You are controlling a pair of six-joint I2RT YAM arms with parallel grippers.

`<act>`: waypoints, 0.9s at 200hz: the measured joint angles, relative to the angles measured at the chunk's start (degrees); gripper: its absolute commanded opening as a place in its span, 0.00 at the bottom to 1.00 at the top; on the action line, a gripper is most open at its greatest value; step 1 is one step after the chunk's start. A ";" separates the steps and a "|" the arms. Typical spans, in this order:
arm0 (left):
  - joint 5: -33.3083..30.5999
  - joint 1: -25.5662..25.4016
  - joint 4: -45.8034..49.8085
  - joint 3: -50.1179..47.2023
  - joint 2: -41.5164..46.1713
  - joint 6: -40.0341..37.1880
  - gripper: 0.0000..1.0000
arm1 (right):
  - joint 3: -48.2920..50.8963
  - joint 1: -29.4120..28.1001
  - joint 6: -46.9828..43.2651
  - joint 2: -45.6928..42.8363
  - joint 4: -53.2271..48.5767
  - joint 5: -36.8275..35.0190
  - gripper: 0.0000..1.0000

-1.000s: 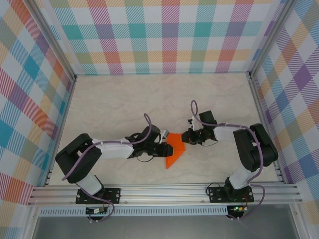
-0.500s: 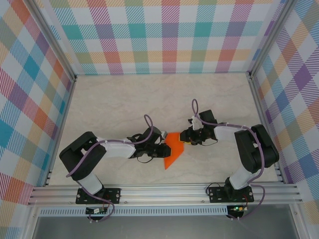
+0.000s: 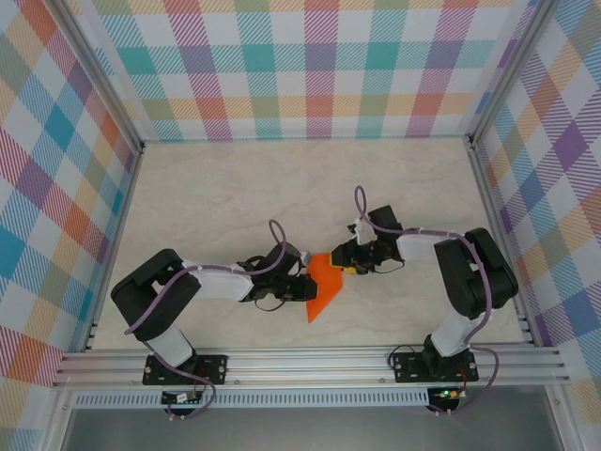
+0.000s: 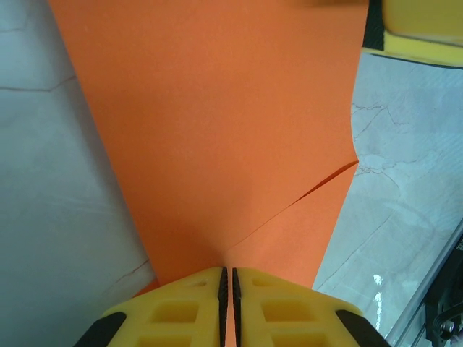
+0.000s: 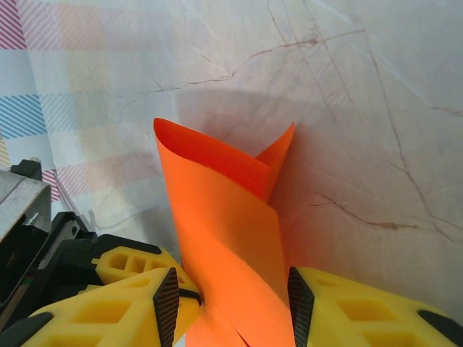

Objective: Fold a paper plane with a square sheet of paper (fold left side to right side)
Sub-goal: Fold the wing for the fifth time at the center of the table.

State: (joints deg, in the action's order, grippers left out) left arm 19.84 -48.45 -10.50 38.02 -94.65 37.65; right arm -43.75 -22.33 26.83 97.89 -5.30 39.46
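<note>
The left gripper (image 4: 226,289) has its two yellow fingers pressed tight together, and they press down on top of the square sheet of paper (image 4: 217,130). The right gripper (image 5: 233,289) has its fingers spread apart. The orange paper stands up between them and does not look squeezed there. From above, the two grippers meet at the paper, the left one at its left edge and the right one at its far right corner. The paper sits near the middle of the table (image 3: 216,197), between the two arms. It does not lie as a flat square. One crease (image 4: 296,206) runs across it. In the right wrist view the top part curls up and over like a loose roll, so one side bends toward the other but is not pressed flat. I think the job is only partly done. There is some folding, but the side-to-side fold is not yet laid down and rubbed flat, and the paper is not a slim plane yet. From above the paper looks like a wedge. Its wide end is on the far side by the right gripper. Its pointy end points toward the near edge of the table, a little to the left. Its long line runs from far to near, leaning slightly.
</note>
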 measured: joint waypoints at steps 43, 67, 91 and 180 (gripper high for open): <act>0.72 1.09 -0.55 -1.16 1.18 -2.34 0.11 | -1.51 -1.44 -0.79 1.99 -0.39 0.44 0.34; 2.82 3.02 -0.76 -1.25 1.77 -4.76 0.10 | -1.73 -1.75 -1.42 2.36 -0.39 0.76 0.30; 5.40 5.11 -1.66 -1.25 1.77 -7.52 0.09 | -1.73 -1.75 -1.90 2.86 -0.37 1.33 0.29; 9.40 9.01 -2.08 -0.90 -1.77 -11.47 0.07 | -1.73 -2.54 -1.92 3.65 -0.11 2.03 0.24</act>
State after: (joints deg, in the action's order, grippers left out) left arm 29.23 -39.44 -12.58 37.12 -96.42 26.17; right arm -45.47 -24.86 24.91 101.54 -5.41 41.50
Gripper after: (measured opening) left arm 0.079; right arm 0.251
